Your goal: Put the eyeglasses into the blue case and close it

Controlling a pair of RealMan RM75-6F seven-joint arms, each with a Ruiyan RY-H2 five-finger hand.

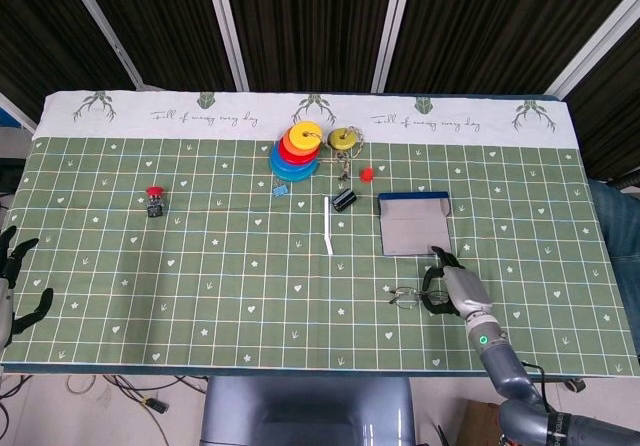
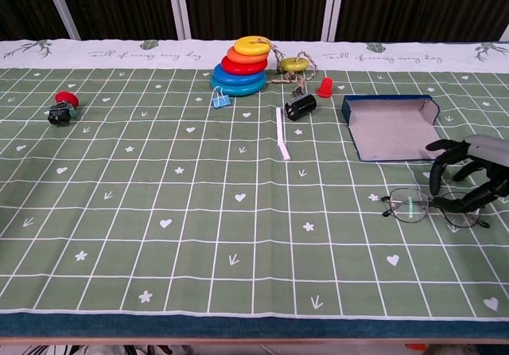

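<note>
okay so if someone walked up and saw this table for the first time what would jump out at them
Probably the bright stack of colored rings at the far middle of the green tablecloth, the loudest color there. Next, the right hand at the near right, fingers curled over the right end of the eyeglasses, with the open blue case lying just beyond them.

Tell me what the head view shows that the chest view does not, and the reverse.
Only the head view shows the left hand, open and over the left edge of the table, and the right forearm behind the right hand.

Only the chest view shows the raised walls of the blue case from the side, and the right hand's fingers curled down at the eyeglasses.

Both show the open blue case, the eyeglasses lying on the table outside it, and the ring stack.
</note>
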